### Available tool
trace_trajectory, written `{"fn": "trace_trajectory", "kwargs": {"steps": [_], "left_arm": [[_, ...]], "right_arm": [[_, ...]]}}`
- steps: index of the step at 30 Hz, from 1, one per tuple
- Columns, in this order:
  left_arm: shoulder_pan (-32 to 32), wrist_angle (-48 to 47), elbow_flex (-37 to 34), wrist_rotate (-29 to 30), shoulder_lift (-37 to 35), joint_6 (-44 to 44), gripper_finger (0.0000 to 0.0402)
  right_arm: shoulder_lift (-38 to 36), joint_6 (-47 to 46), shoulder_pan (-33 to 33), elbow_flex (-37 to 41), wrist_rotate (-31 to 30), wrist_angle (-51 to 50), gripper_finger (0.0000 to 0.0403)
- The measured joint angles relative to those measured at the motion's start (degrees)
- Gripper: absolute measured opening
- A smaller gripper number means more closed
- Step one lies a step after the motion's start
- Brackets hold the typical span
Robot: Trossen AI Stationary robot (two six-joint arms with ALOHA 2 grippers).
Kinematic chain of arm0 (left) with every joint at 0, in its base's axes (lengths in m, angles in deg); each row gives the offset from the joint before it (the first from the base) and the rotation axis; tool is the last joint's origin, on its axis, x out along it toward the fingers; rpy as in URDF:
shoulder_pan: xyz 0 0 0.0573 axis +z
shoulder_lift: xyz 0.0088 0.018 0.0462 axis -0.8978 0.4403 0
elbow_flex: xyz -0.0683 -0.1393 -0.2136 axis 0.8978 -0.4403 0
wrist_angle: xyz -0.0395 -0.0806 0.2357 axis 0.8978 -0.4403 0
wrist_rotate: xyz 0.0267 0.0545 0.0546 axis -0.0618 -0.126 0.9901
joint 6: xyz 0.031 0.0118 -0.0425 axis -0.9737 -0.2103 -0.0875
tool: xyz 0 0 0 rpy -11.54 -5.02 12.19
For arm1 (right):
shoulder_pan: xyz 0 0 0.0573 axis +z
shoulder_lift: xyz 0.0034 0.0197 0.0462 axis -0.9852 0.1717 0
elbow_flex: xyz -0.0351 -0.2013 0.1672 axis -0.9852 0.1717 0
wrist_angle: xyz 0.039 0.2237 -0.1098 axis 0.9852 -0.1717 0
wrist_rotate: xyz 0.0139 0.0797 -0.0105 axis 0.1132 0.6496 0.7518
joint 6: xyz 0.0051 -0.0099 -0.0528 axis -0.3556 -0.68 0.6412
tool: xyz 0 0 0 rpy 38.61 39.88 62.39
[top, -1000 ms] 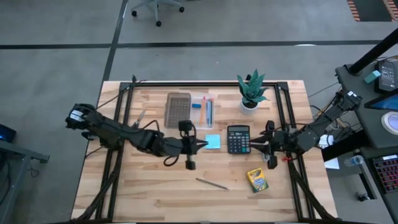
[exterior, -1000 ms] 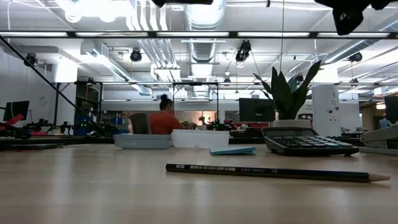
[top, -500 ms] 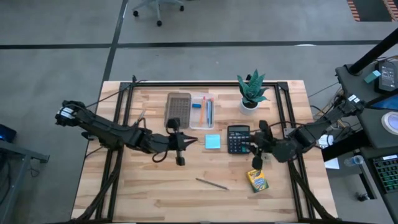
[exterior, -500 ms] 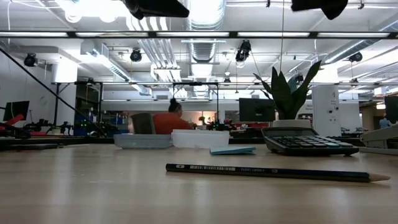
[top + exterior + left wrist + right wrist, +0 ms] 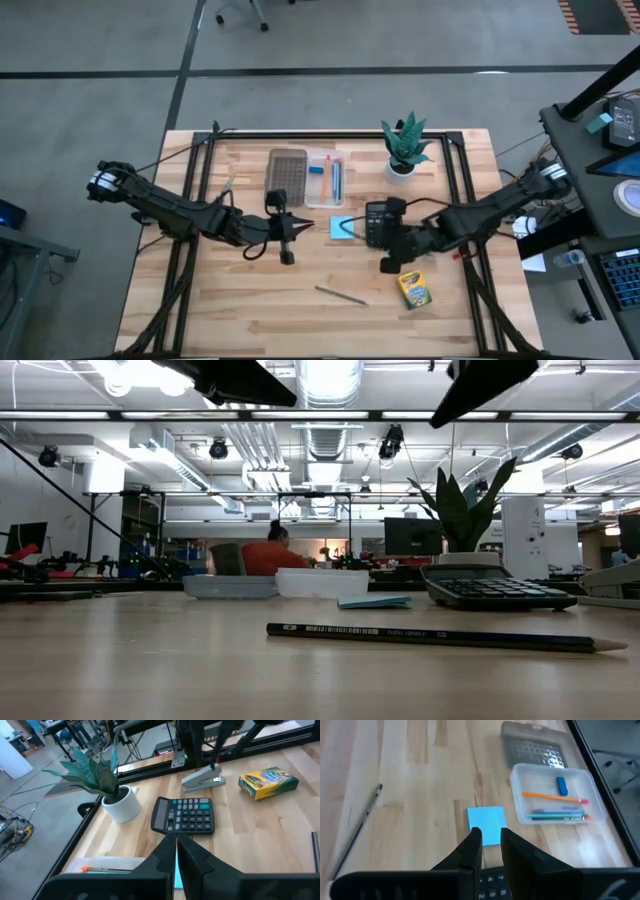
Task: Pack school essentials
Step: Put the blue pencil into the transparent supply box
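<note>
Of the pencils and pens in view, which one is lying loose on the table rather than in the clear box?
The dark pencil near the front edge; the others lie inside the clear box.

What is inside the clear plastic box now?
The clear box holds a blue eraser, an orange pencil and a few more pens; nothing covers them.

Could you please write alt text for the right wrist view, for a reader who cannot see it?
The right gripper, empty and slightly parted, points at a light-blue sticky pad on the wooden table. Beyond lie a clear box holding pencils and a blue eraser, its lid, and one loose pencil.
</note>
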Motion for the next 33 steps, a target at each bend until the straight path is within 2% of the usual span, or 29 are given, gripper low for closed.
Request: {"fn": "trace_trajectory", "kwargs": {"steps": [6,17,23,29,33], "left_arm": [[0.0,-0.1,0.0,0.0,-0.2,0.0,0.0],[-0.4,-3.6,-0.1,-0.1,-1.7,0.0,0.0],[-1.7,-3.6,-0.4,-0.1,-2.7,0.0,0.0],[-2.1,-3.5,-0.4,-0.1,-2.7,0.1,0.0],[-2.6,-3.5,-0.4,-0.1,-2.6,2.8,0.0]], "right_arm": [[8.6,-1.2,0.4,-4.2,2.7,1.2,0.0057],[25.2,-13.6,6.5,-12.4,3.0,2.7,0.0056],[34.1,-13.6,8.2,-18.8,2.9,2.6,0.0056],[39.7,-16.8,8.7,-23.2,4.4,2.5,0.0057],[41.7,-19.8,8.7,-25.0,7.3,2.6,0.0078]]}}
